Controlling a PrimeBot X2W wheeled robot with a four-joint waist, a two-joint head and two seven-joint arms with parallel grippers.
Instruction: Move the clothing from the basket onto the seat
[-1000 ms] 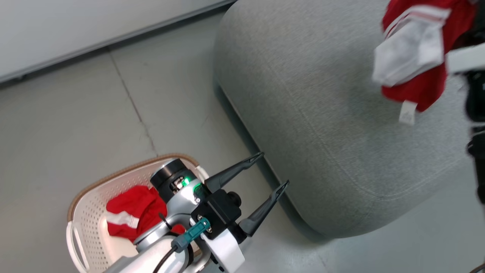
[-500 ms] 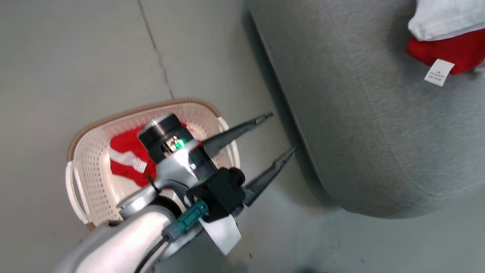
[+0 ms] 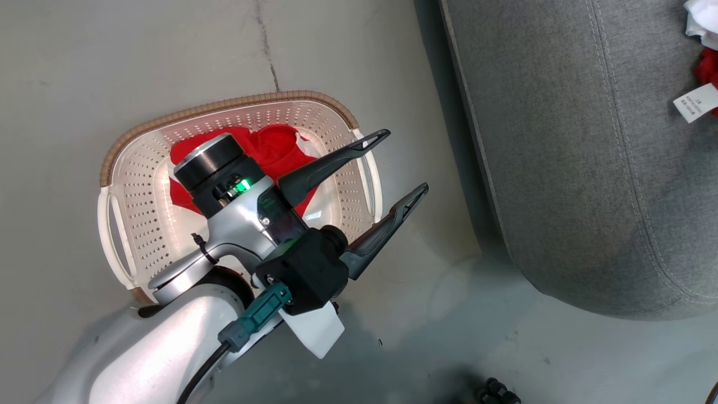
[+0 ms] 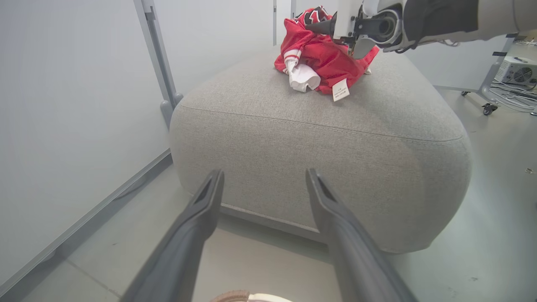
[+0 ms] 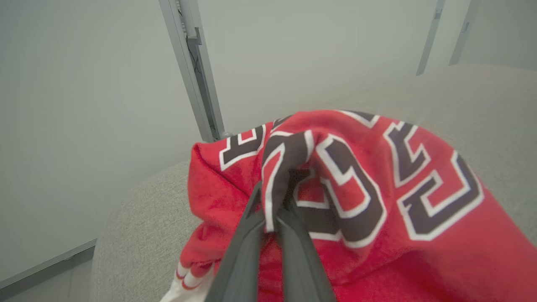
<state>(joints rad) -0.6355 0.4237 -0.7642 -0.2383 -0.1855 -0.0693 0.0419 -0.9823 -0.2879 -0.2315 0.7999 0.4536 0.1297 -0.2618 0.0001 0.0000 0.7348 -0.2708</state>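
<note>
Right wrist view: right gripper (image 5: 275,201) pinches clothing (image 5: 369,260) on seat (image 5: 138,209).

Soft, bright light falls evenly from above. In the head view the silver forearm (image 3: 168,342) gleams, a glare spot sits in the basket (image 3: 140,185), and a dim shadow pools on the floor (image 3: 426,336) beside the seat (image 3: 589,168). Both wrist views blur the near fingers (image 4: 184,251).
</note>
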